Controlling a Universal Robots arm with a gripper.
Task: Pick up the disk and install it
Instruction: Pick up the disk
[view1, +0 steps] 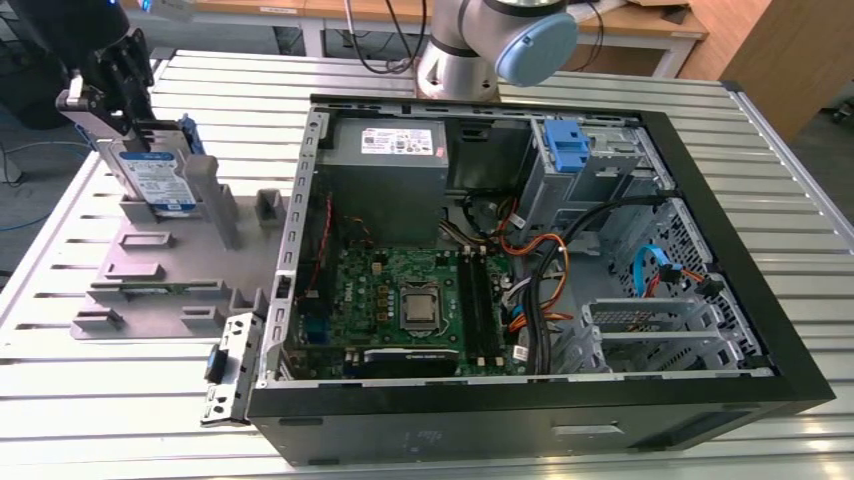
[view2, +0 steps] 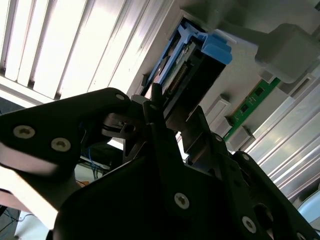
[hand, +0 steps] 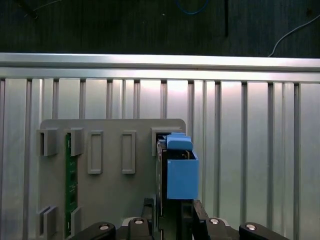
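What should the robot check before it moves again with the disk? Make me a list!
1. The hand is lined up with the disk: ok, it sits at the disk's top end.
2. The disk stands upright in the grey holder: ok.
3. The hold on the disk is firm: cannot tell.
4. The computer case is open: ok, its inside shows.
5. The way into the drive bay is free: cannot tell. A blue bracket sits there and cables loop close by.
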